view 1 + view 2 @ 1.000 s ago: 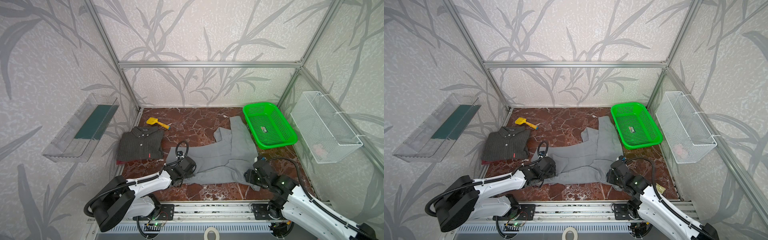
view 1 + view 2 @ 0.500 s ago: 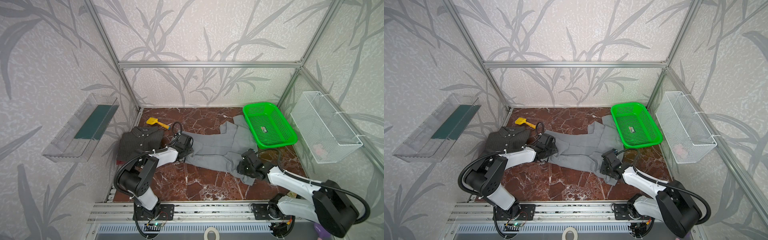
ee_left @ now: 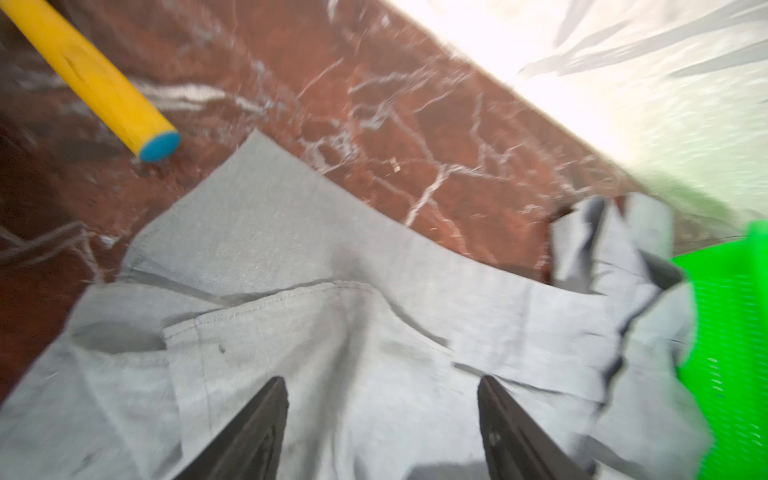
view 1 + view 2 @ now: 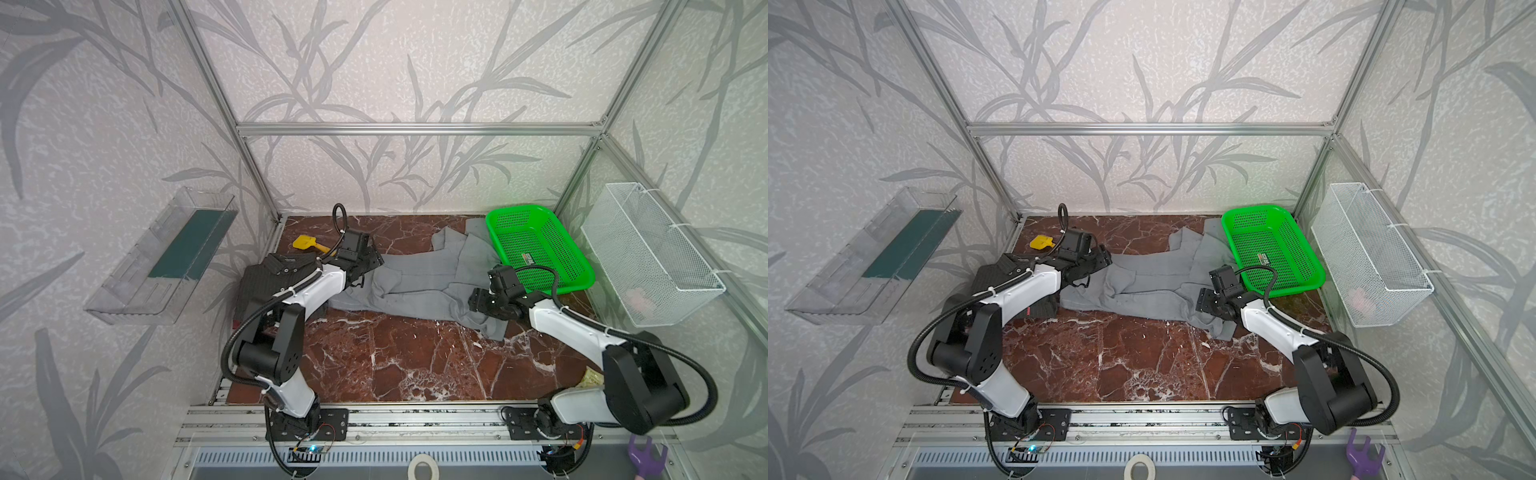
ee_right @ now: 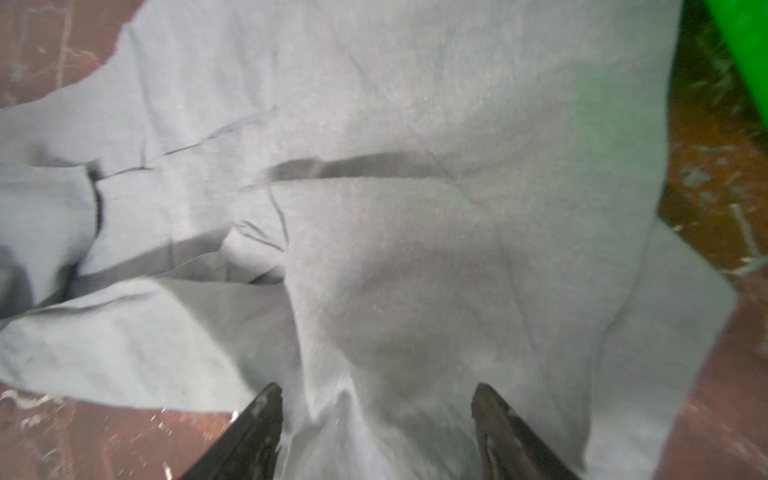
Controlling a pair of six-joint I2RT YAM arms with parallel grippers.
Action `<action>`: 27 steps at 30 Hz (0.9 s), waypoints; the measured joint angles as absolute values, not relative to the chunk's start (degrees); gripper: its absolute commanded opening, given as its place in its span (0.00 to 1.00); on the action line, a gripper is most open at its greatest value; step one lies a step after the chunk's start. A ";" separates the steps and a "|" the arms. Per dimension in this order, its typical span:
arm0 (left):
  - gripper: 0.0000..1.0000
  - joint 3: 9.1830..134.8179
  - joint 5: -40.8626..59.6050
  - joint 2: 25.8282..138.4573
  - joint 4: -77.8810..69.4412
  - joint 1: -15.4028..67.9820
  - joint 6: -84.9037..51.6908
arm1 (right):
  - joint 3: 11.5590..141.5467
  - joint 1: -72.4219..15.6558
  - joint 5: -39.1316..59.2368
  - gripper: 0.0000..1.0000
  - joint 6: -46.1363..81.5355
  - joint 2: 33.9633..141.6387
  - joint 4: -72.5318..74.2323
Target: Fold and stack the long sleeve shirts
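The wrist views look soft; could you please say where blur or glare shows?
Left wrist view: motion blur throughout, wall blown out white beyond the plain light-grey cloth shirt. Right wrist view: blurred too, green cast near the green plastic mesh basket. Both top views: sharp, evenly lit.

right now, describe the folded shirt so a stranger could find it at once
Start at the red marble table and go to its left edge. There lies the dark pinstriped shirt, folded, collared, unlike the light-grey shirt spread out mid-table.

one grey shirt (image 4: 415, 282); one pinstriped shirt (image 4: 262, 284); one green basket (image 4: 555, 245); one wire basket (image 4: 648, 253)
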State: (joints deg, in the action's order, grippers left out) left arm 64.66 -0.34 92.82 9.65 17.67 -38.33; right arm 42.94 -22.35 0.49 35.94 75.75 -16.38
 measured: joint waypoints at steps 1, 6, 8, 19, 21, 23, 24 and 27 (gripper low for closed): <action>0.78 64.66 -0.51 90.76 10.52 17.67 -37.85 | 43.05 -22.41 0.16 0.78 35.46 73.30 -17.39; 0.85 62.92 -3.38 81.34 13.56 17.78 -36.40 | 48.58 -22.24 -2.92 0.81 32.71 69.21 -23.92; 0.85 62.85 -3.99 81.12 14.94 17.78 -36.10 | 52.77 -21.63 -2.85 0.80 31.73 71.22 -25.36; 0.86 58.30 -7.46 78.61 22.74 17.78 -35.11 | 87.35 -18.39 -4.73 0.73 28.12 99.94 -29.76; 0.85 57.49 -7.57 76.86 22.83 17.78 -34.89 | 94.04 -17.76 -5.93 0.71 27.51 106.43 -31.97; 0.85 56.93 -7.64 75.68 22.74 17.78 -34.59 | 100.01 -17.32 -6.87 0.70 27.11 112.14 -33.85; 0.86 56.60 -7.64 75.22 22.74 17.78 -34.50 | 103.28 -17.17 -7.42 0.69 26.89 115.18 -35.31; 0.85 55.86 -7.62 74.52 22.72 17.78 -34.28 | 112.25 -16.88 -8.67 0.68 26.00 123.13 -39.70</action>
State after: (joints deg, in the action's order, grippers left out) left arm 55.86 -7.62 74.52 22.72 17.78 -34.28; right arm 112.25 -16.88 -8.67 26.00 123.13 -39.70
